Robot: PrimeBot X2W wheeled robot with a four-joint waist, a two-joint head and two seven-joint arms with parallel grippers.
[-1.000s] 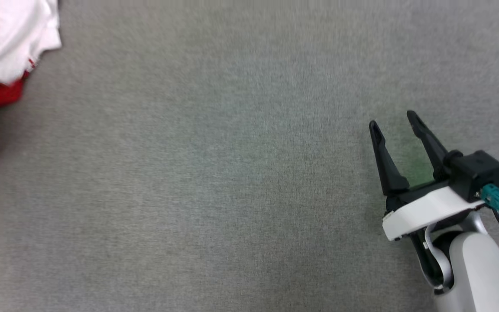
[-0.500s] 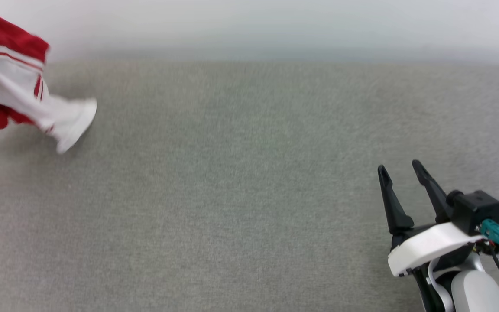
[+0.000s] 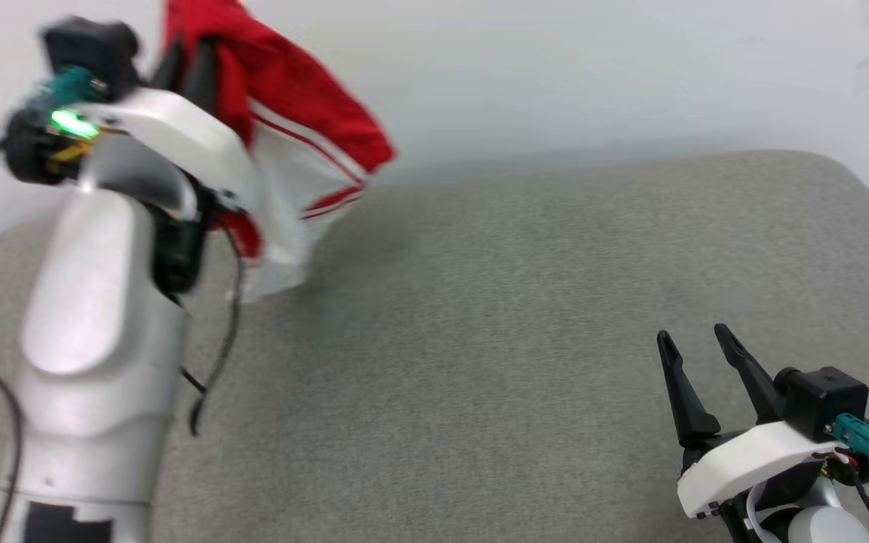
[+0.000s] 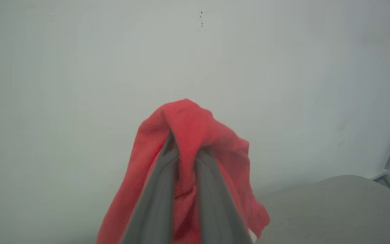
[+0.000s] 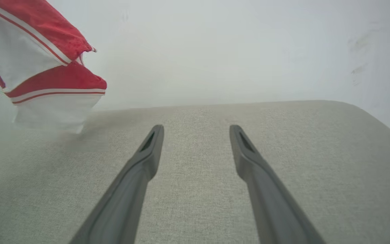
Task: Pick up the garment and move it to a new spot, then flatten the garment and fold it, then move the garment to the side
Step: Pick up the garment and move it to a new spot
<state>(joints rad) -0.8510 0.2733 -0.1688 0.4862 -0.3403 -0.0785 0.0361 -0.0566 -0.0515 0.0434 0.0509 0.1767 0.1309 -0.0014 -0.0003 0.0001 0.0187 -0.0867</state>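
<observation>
Head view: mid-carry, looks like. Holding the garment point(image 3: 306, 143) up off the grey cushion point(image 3: 555, 302) at far left, clamped in the left gripper point(image 3: 187, 64). Right gripper point(image 3: 691, 333) low, fingers apart. Next, probably: lowering onto open cushion, then letting go.

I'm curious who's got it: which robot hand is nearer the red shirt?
Left. The left gripper is shut on the garment, holding it up; the right gripper sits open, far from it.
</observation>
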